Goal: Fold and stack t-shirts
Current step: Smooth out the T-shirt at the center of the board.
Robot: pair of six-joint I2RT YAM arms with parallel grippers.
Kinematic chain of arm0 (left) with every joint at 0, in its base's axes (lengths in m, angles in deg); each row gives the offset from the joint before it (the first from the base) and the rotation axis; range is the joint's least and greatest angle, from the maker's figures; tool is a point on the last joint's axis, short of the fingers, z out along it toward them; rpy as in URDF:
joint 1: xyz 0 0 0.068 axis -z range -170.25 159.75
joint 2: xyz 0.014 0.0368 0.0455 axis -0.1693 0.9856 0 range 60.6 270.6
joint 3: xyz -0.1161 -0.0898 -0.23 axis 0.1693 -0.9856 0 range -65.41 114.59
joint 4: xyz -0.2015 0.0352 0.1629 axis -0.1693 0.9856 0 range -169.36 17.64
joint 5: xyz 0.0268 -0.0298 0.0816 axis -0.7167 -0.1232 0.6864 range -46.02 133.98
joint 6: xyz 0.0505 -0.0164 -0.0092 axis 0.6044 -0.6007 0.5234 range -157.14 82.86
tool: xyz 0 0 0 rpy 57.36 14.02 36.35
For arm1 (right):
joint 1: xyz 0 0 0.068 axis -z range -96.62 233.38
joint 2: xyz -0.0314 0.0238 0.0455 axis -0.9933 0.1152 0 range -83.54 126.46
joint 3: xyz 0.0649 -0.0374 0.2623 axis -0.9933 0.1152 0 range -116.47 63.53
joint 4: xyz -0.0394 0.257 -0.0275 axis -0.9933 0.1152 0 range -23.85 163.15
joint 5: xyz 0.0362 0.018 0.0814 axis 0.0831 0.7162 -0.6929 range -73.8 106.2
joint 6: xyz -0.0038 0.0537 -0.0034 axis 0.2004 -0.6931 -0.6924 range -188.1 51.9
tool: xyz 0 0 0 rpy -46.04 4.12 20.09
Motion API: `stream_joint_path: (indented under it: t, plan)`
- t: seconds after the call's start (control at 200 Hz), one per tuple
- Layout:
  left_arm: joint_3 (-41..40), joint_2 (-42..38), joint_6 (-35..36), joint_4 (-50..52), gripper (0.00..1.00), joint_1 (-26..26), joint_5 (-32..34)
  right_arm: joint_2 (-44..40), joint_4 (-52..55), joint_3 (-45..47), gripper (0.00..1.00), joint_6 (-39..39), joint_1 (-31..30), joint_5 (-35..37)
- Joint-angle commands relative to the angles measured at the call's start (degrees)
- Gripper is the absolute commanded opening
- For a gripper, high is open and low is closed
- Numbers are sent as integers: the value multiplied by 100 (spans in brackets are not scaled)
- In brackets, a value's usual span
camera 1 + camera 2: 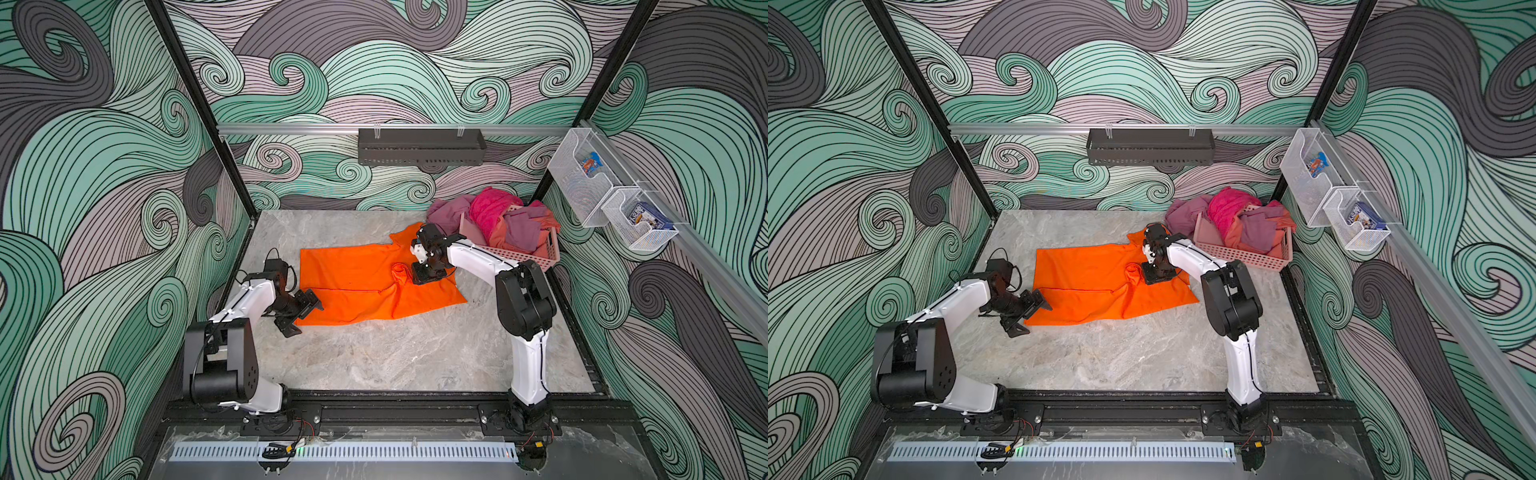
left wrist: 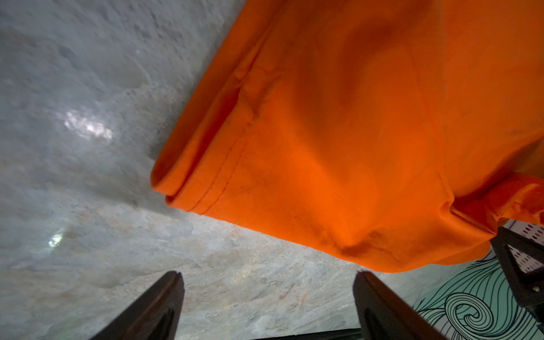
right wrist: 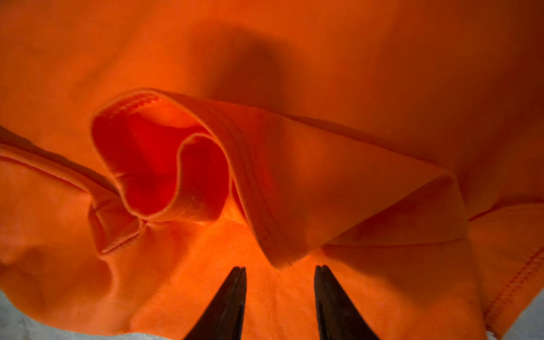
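- Grey marble tabletop (image 1: pixel 374 353), walled by swirl-patterned panels.
- Left gripper (image 2: pixel 268 275) gapes wide and empty, just beside a corner of the orange t-shirt (image 1: pixel 353 282), which lies spread mid-table. Its wrist view shows the doubled hem.
- Right gripper (image 3: pixel 280 267) hovers over the shirt, jaws partly apart, nothing between them. Its wrist view shows cloth curled into a stitched tube.
- Both top views add a pink basket (image 1: pixel 519 253) of clothes and wire bins (image 1: pixel 582 187) with packets (image 1: pixel 591 163), print too small to read.
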Motion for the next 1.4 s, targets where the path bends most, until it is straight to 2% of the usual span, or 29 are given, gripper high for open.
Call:
stream_joint_path:
  t: [0.0,0.655,0.951,1.166,1.396]
  plan:
    - [-12,-70,64,31,94,-29,57,26,184,-68,41,218,-52,372]
    - [-118,-102,100,39,94,-30,124,332,276,-284,36,219,-316,269]
    - [-130,-62,113,48,94,-28,167,465,309,-402,26,228,-315,377]
    - [-127,-55,117,56,94,-30,168,422,315,-493,10,183,-315,463]
    - [-149,-79,111,56,94,-30,168,351,356,-649,5,284,-315,820]
